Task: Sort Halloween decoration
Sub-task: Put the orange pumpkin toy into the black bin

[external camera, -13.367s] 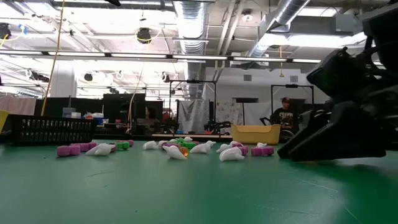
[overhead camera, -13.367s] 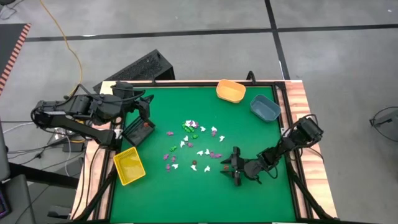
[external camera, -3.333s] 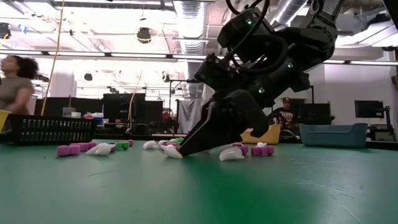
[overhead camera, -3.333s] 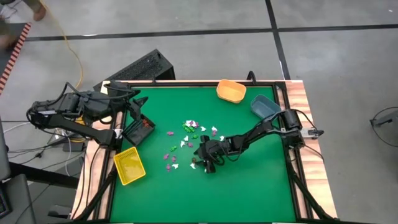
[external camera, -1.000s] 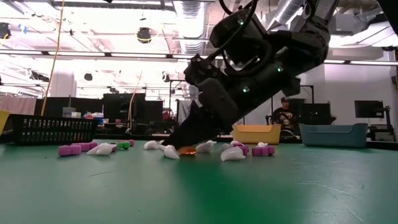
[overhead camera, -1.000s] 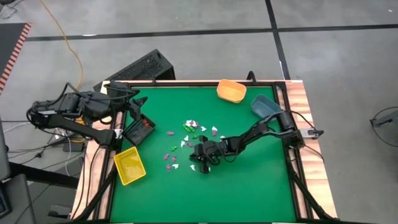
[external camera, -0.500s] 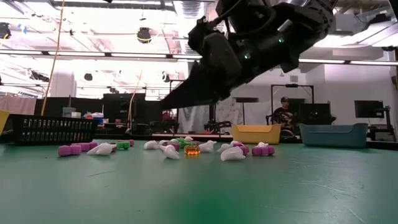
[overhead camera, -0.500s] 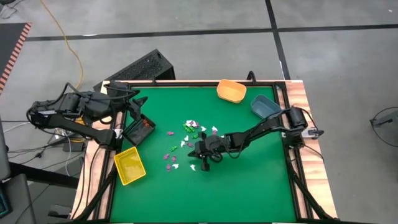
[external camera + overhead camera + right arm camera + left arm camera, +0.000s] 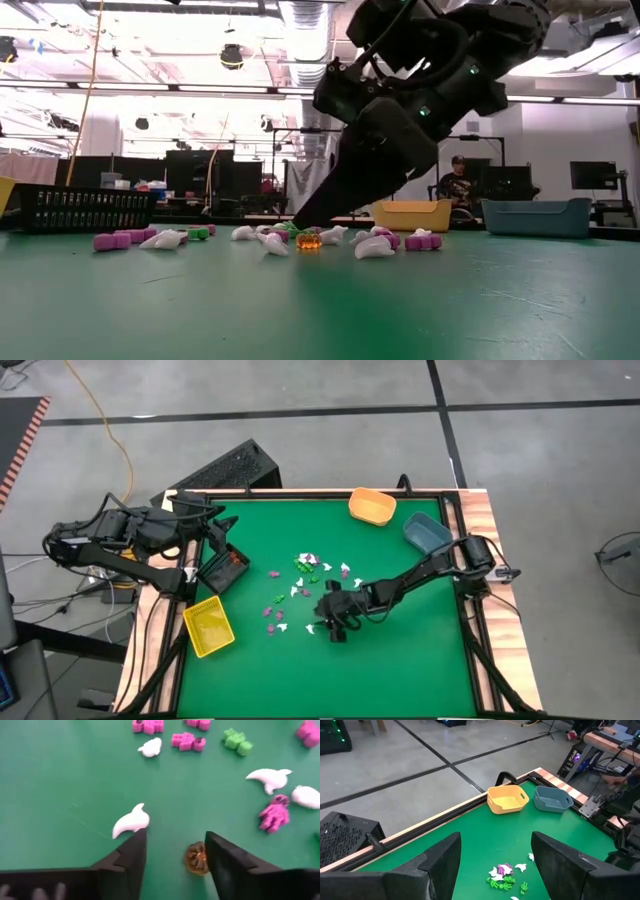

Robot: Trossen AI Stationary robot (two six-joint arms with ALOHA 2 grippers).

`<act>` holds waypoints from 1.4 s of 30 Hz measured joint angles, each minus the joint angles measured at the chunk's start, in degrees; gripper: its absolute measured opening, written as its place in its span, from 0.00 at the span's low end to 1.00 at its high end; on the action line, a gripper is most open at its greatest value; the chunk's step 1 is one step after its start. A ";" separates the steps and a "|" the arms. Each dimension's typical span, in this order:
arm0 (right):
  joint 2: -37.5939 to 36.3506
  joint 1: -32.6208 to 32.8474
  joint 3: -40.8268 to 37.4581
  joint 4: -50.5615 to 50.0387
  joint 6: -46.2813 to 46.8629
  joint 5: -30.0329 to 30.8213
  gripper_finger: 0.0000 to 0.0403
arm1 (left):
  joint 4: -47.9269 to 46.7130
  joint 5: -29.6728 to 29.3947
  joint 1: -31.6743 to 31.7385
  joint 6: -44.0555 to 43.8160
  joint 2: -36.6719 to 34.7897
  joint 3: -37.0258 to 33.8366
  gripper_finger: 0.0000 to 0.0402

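The Halloween decoration [image 9: 305,575] is a scatter of tiny white, purple and green trinkets lying on the green table top's middle. My right gripper [image 9: 175,837] is open and slants down to the table at the scatter's near edge [image 9: 335,628]. An orange trinket [image 9: 196,859] lies on the table between its fingers, close to one of them; whether it touches that finger I cannot tell. A white trinket [image 9: 131,820] lies just off the other fingertip. My left gripper [image 9: 495,865] is open and holds nothing, raised over the black bin [image 9: 222,568] at the table's left.
A yellow bin [image 9: 208,626] stands at the near left, an orange bin [image 9: 371,506] and a blue bin [image 9: 426,532] at the far right. Purple [image 9: 186,741] and green [image 9: 237,741] trinkets lie beyond the right gripper. A raised wooden rim [image 9: 470,520] frames the table.
My right gripper has lifted off the table, leaving the orange trinket lying there, then come down again with its tips at that trinket. Another orange trinket has gone from the table into the black bin; the other trinkets have stayed about where they were.
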 joint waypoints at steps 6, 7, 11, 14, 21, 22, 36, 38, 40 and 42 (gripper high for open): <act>0.00 -0.08 0.02 -1.59 -0.52 1.49 0.59 | 0.01 0.00 -0.01 -0.35 0.00 0.00 0.58; 0.00 -0.16 0.02 -2.61 -0.56 1.52 0.58 | 0.01 0.00 0.01 -0.32 0.00 0.00 0.58; 0.04 -0.47 0.02 -5.51 -0.82 1.91 0.55 | -0.01 -0.24 -0.01 -0.34 0.00 0.00 0.58; 0.04 -0.83 0.00 -5.38 -2.59 1.91 0.54 | -0.01 -0.71 0.01 -0.21 0.00 -0.02 0.58; 0.05 -2.23 -0.02 -4.79 -4.30 1.62 0.53 | -0.01 -0.78 -0.01 -0.14 0.00 -0.01 0.58; 0.08 -2.46 -0.03 -4.41 -4.36 1.03 0.53 | -0.01 -0.79 0.00 -0.15 0.00 0.00 0.58; 3.48 -3.10 0.13 -2.22 -3.22 -2.67 0.51 | -0.03 -0.86 0.01 -0.21 0.02 0.00 0.58; 3.48 -3.10 0.13 -2.41 -3.19 -2.66 0.48 | -0.02 -0.86 -0.01 -0.23 0.02 0.00 0.58; 3.50 -3.10 0.13 -2.52 -3.19 -2.66 0.43 | -0.02 -0.85 -0.01 -0.26 0.02 -0.01 0.58; 3.52 -3.11 0.13 -2.52 -3.19 -2.59 0.38 | -0.01 -0.87 -0.01 -0.26 0.02 0.00 0.58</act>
